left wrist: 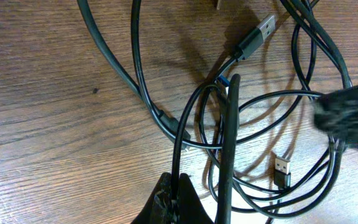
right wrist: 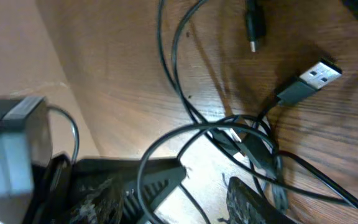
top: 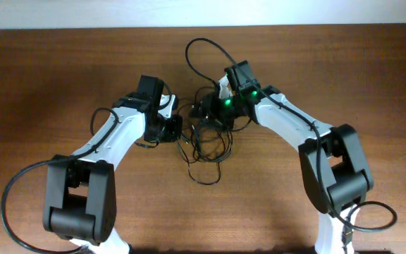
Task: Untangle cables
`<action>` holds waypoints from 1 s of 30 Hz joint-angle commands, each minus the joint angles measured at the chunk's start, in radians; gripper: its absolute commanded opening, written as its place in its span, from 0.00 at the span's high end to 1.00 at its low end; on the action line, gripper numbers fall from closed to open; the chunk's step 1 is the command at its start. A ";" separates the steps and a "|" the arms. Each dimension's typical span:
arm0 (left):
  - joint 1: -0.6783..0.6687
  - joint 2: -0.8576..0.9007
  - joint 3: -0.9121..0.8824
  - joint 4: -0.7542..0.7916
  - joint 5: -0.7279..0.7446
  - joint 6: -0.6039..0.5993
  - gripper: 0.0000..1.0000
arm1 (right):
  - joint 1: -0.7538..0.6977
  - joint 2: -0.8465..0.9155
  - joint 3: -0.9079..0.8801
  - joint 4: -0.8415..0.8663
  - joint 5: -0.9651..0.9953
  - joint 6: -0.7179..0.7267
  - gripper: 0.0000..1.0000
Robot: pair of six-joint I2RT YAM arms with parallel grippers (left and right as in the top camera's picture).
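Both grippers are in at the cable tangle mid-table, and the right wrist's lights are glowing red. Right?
Not quite. The overhead view shows the lights on the right wrist glowing green, not red. The rest holds: the left gripper and the right gripper are both in at the cables in the middle of the table.

Cables [top: 206, 152] sprawl mid-table [top: 41, 70] between left arm [top: 118, 130] and right arm [top: 287, 123]; open wood toward both side edges.
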 commanded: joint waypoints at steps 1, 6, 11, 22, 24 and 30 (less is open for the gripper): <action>-0.002 0.005 -0.013 0.002 -0.011 -0.009 1.00 | 0.040 0.052 0.010 0.016 0.032 0.192 0.48; -0.002 0.005 -0.013 0.002 -0.011 -0.010 1.00 | 0.072 0.062 0.010 0.128 0.034 0.288 0.47; -0.002 0.005 -0.013 0.002 -0.011 -0.009 1.00 | 0.107 0.066 0.010 0.162 0.128 0.333 0.48; -0.001 0.005 -0.013 -0.002 -0.058 -0.010 1.00 | 0.034 -0.005 0.011 -0.322 0.130 -0.394 0.96; -0.001 0.005 -0.013 -0.002 -0.058 -0.011 1.00 | -0.015 -0.037 0.011 -0.473 0.130 -0.592 0.96; 0.006 0.003 -0.001 -0.007 0.021 -0.055 1.00 | -0.146 -0.063 0.011 -0.682 0.368 -0.811 0.96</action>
